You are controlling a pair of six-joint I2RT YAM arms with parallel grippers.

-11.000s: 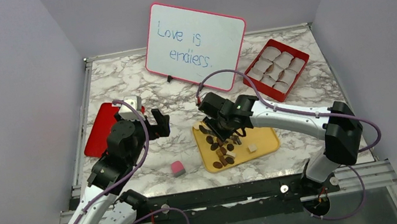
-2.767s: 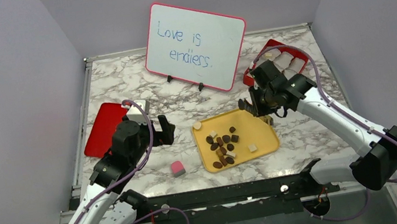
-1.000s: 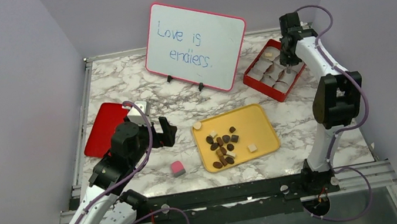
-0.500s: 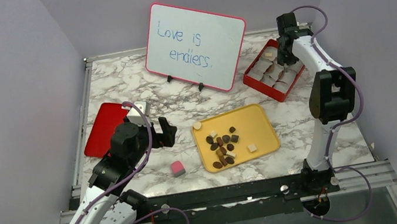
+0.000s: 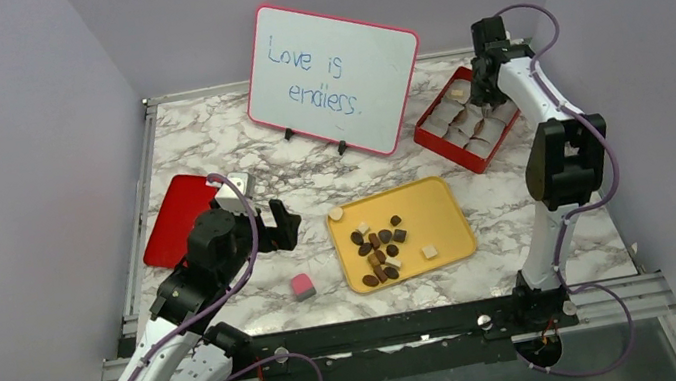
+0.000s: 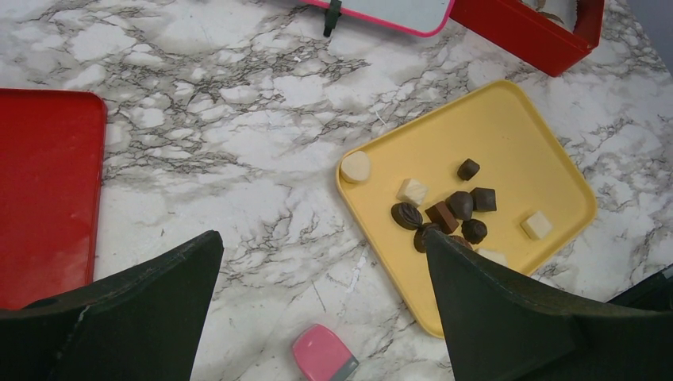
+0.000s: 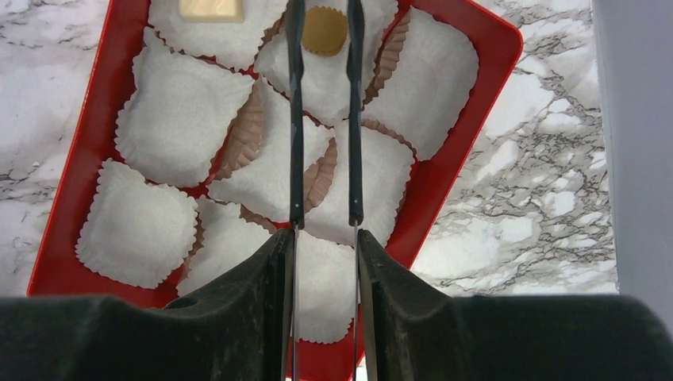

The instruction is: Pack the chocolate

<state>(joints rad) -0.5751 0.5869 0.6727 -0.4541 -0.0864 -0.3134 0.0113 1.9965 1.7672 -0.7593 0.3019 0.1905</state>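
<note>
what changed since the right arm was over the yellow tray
The right gripper moved from the yellow tray to the far red box, bringing a round tan chocolate down into a paper cup there. Pink cube and whiteboard stayed put; left gripper barely shifted.

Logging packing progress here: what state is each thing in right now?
Red box: open; two cups filled, other visible cups empty.
Yellow tray: holding loose chocolates.
Left gripper: open, empty.
Right gripper: flanking a tan chocolate in its cup; grip unclear.
Whiteboard: standing, written on.
</note>
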